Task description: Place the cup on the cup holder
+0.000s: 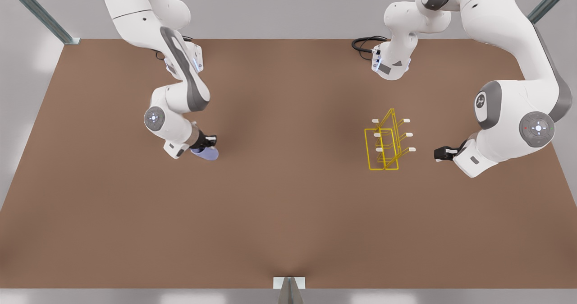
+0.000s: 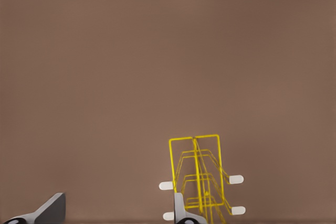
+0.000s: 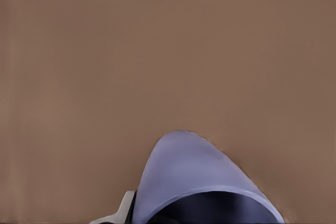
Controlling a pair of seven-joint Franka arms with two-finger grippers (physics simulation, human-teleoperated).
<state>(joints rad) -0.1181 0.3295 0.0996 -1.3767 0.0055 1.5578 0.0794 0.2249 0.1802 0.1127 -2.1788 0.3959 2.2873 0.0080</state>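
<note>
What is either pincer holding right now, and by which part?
The right pincer grips the cup at its rim. The left pincer waits open beside the cup holder, holding nothing.

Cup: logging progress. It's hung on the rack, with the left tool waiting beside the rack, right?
No. The front view shows the cup off the rack, far away at the right tool. The left tool does wait beside the rack.
</note>
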